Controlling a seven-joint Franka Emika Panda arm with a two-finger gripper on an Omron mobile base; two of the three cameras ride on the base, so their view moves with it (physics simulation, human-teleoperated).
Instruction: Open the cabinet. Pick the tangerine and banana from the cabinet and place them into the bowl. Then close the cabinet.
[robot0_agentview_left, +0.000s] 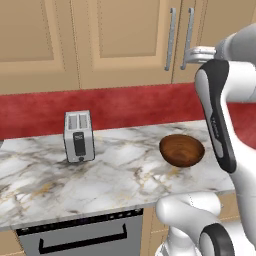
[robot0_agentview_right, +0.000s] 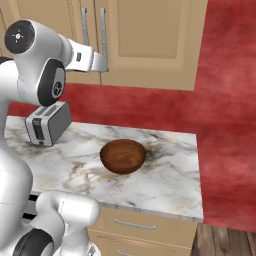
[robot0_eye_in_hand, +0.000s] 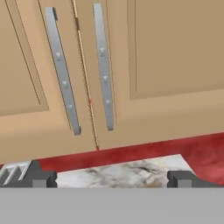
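Two cabinet (robot0_eye_in_hand: 113, 65) doors are standing shut at 12 o'clock; the end effector (robot0_eye_in_hand: 109, 178) is hanging wide open, empty. Bowl (robot0_agentview_left: 182, 149) is sitting on the bench (robot0_agentview_left: 115, 175), toaster (robot0_agentview_left: 79, 136) at its 9 o'clock.

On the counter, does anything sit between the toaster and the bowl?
No. In the left base view the marble counter is bare between the toaster and the bowl; the right base view shows the same bare gap.
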